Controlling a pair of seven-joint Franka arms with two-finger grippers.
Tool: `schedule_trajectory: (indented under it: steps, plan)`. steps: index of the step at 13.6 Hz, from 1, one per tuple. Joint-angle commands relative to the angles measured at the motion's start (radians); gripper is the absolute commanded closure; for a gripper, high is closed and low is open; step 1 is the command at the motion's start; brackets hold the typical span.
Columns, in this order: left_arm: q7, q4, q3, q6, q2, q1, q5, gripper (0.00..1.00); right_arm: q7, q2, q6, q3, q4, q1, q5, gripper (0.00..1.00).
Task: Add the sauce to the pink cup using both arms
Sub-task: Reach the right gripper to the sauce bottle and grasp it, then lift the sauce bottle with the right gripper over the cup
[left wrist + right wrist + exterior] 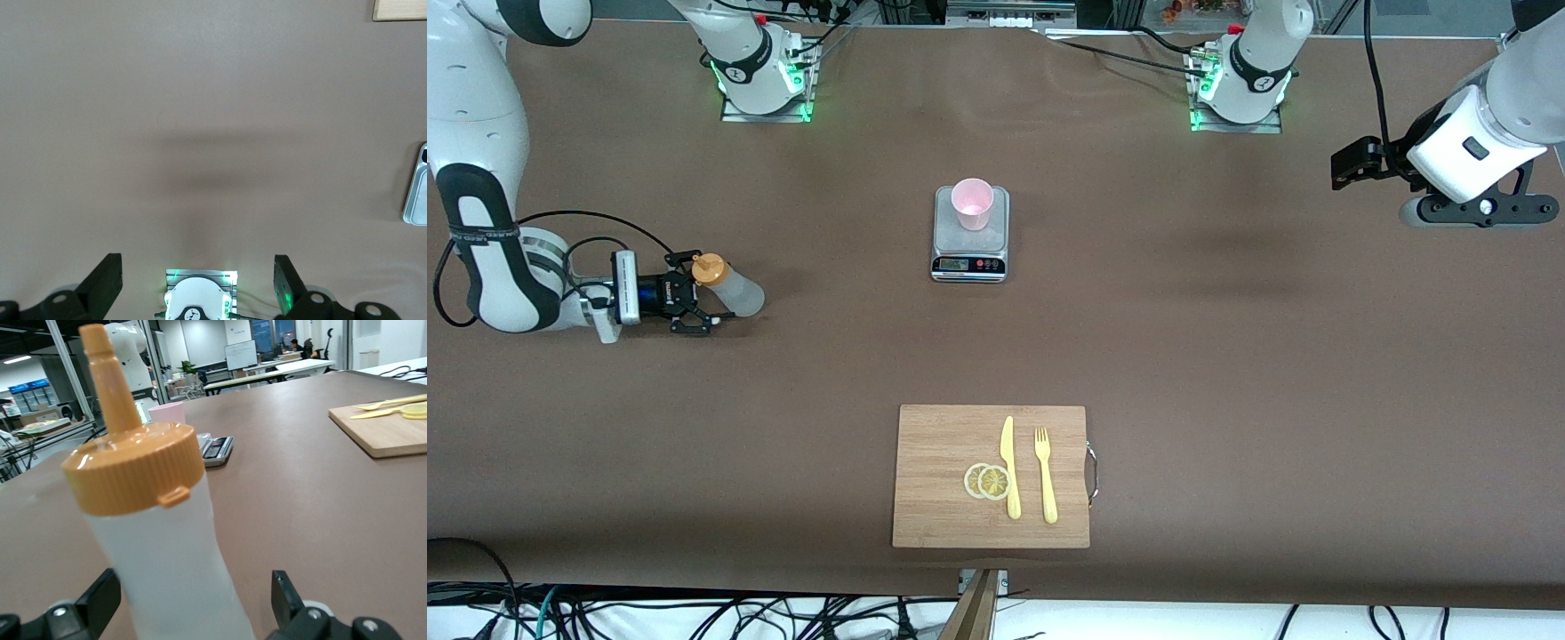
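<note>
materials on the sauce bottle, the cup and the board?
Sauce bottle: translucent whitish body, looks like soft plastic; its orange-yellow cap is glossy ribbed plastic. Pink cup: thin matte plastic by its look, though paper can't be ruled out. Cutting board: pale wood or bamboo, fine grain visible, with a metal handle.

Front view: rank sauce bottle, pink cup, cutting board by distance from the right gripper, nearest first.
1. Sauce bottle: between the open jaws of the right gripper, at the right arm's end.
2. Pink cup: on the scale, mid-table.
3. Cutting board: nearest the front camera.
</note>
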Motion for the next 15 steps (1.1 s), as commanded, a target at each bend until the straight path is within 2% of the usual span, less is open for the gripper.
schedule_trajectory:
  steps: [1,4,5,7,10,11,15]
  plan:
    - [0.017,0.009,-0.012,-0.016,0.004,0.001,0.024,0.00,-0.004,0.022,-0.029,0.011,0.022,0.023,0.016,0.00]
    - [0.017,0.012,-0.012,-0.016,0.010,0.000,0.026,0.00,0.029,0.022,-0.027,0.017,0.028,0.032,0.005,0.01]
    - [0.019,0.012,-0.011,-0.016,0.010,0.001,0.026,0.00,0.041,0.024,-0.024,0.017,0.032,0.033,0.002,0.12]
    - [0.019,0.012,-0.011,-0.016,0.012,0.004,0.026,0.00,0.052,0.022,-0.020,0.017,0.043,0.040,-0.006,0.48]
    - [0.020,0.013,-0.011,-0.014,0.013,0.003,0.026,0.00,0.107,0.021,-0.023,0.017,0.046,0.046,-0.025,0.92]
    - [0.020,0.013,-0.011,-0.014,0.015,0.007,0.027,0.00,0.116,0.018,-0.024,0.017,0.046,0.047,-0.035,0.99]
    - [0.022,0.015,-0.005,-0.014,0.016,0.012,0.024,0.00,0.270,-0.031,-0.026,0.016,0.046,0.090,-0.051,1.00]
